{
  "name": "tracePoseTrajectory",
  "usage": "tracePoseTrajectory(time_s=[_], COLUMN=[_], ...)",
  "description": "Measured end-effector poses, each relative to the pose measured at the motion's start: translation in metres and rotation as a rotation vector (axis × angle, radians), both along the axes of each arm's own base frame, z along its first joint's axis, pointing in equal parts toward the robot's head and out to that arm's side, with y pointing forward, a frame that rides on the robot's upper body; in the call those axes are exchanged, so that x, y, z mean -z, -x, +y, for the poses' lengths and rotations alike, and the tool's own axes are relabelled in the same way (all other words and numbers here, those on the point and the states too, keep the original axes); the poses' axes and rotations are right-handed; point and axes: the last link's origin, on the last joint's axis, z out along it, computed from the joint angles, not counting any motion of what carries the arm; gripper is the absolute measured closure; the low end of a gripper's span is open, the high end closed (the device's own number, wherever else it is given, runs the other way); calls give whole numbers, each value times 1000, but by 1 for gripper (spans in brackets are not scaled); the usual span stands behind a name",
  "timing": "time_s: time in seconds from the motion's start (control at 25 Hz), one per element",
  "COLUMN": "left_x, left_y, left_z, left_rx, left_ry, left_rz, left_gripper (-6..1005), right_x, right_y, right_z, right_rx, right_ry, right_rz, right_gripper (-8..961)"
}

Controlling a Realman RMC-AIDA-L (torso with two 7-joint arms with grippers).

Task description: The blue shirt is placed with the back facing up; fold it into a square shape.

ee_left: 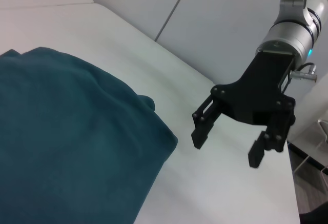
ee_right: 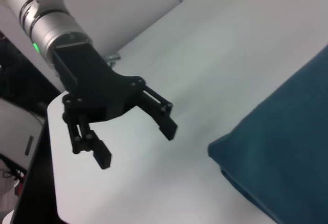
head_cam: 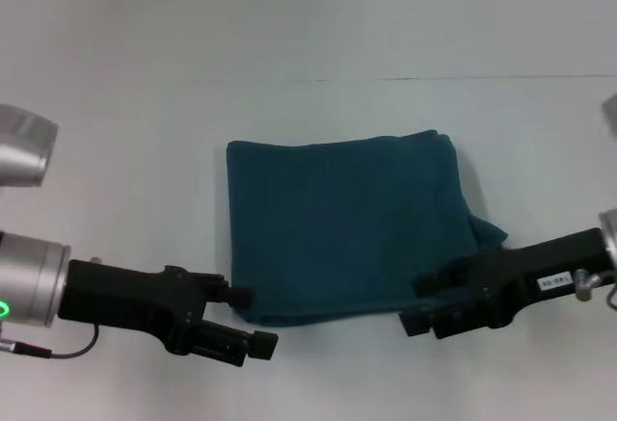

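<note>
The blue shirt [head_cam: 337, 223] lies folded into a rough rectangle in the middle of the white table, plain side up, with a small bulge of cloth at its right edge. It also shows in the left wrist view [ee_left: 61, 131] and the right wrist view [ee_right: 287, 152]. My left gripper [head_cam: 253, 321] is open and empty, just off the shirt's near left corner. My right gripper [head_cam: 415, 305] is open and empty, just off the near right corner. The left wrist view shows the right gripper [ee_left: 228, 144] apart from the cloth. The right wrist view shows the left gripper [ee_right: 136, 144] likewise.
The white table [head_cam: 125, 199] stretches bare around the shirt. A thin seam [head_cam: 386, 78] runs across it behind the shirt. The table's side edges show in the wrist views [ee_left: 294, 183] [ee_right: 51, 147].
</note>
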Motion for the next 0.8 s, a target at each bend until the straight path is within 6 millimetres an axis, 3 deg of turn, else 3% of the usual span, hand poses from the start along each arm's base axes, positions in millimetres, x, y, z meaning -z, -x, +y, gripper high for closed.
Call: tracePoseTrajectory(time_s=[0.36,0.8], left_x=[5,8], left_y=[-2,-2], left_z=[4,8], left_rx=[-50,-47], left_ry=[7,-16], left_rz=[-24,-7], left_gripper=[65,65], right_x=[17,18], right_y=[5,5], right_z=[3,2], right_rx=[-10,-10], right_ry=[30,27], right_rz=[-4,11], right_gripper=[192,192])
